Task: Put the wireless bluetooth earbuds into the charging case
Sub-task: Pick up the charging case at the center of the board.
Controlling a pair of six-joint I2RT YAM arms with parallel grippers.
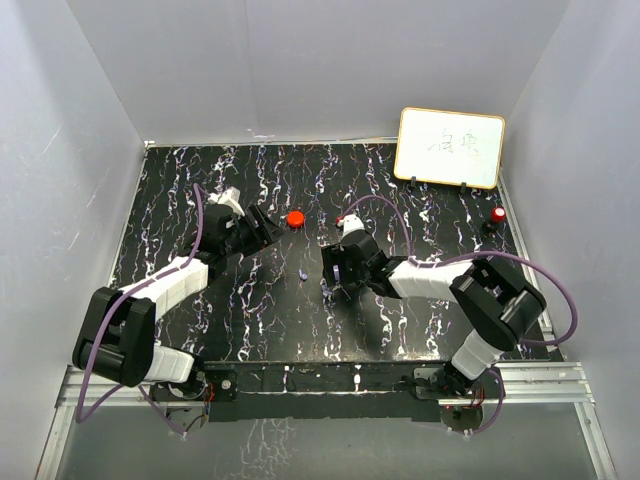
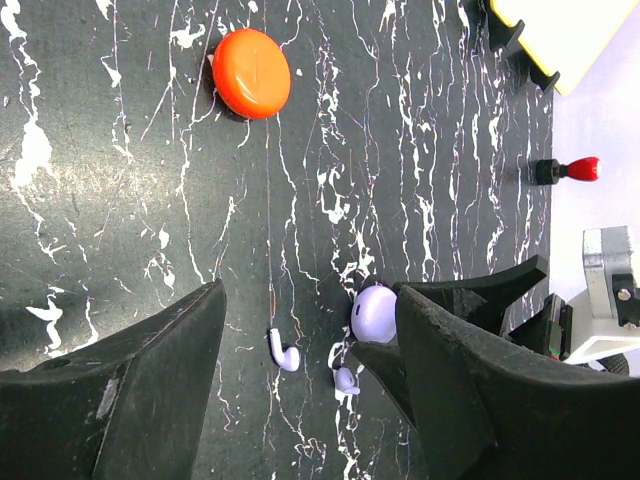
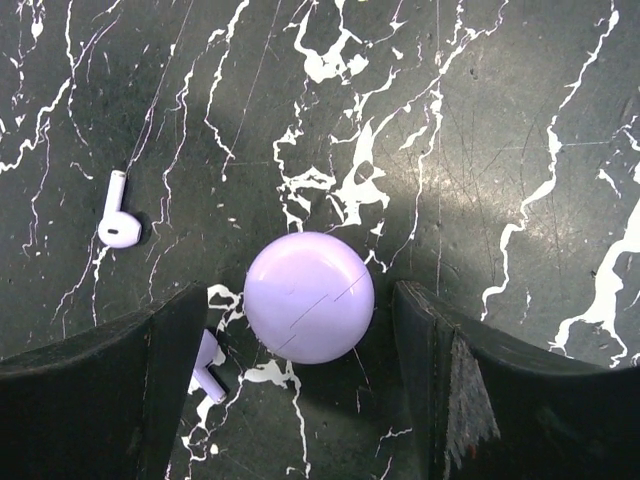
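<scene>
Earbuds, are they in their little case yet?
Not yet. Nothing is done: one pale purple earbud and the other earbud lie loose on the table, outside the round purple case, whose lid looks shut. In hand: the right fingers sit open either side of that case, not squeezing it. Left: open it, then tuck both earbuds in.

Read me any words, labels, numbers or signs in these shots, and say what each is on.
Whiteboard: dark handwritten marks, too small and blurred to read.
Purple round case: no print visible.
Orange-red round case: no print visible.
No other text can be seen.
</scene>
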